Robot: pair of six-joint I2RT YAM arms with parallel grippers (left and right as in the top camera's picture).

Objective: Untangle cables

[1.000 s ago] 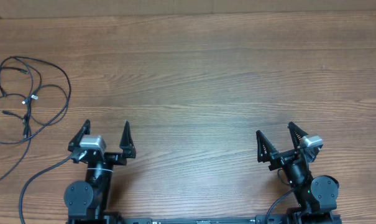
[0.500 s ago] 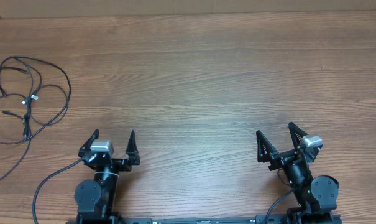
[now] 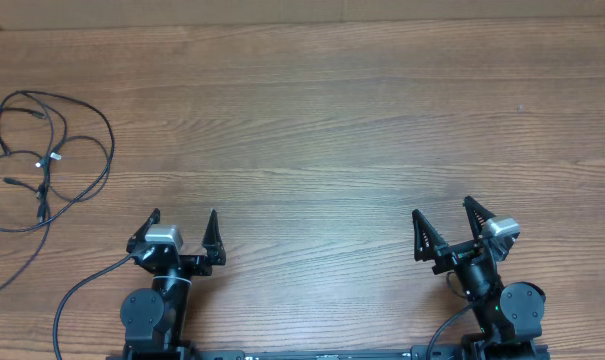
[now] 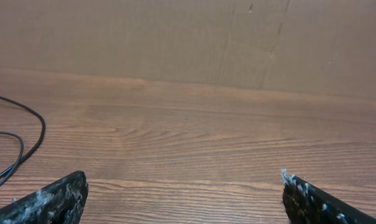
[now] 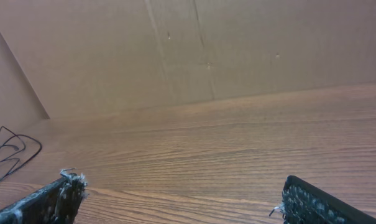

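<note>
Wood-grain table (image 3: 322,120) is filling the overhead view, its grain running left to right. A brown cardboard panel (image 4: 144,37) is standing along the table's far edge, meeting it in a straight line. Slanting creases (image 4: 276,45) are crossing the panel's face.

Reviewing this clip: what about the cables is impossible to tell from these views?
1. Count and crossings of the cables: too thin and small in the overhead view.
2. Their full extent: cut off by the overhead view's left edge.
3. Left wrist view: only two strands show, the rest lies beyond the left edge.
4. Right wrist view: a few loops at the left edge, plugs too small.
</note>
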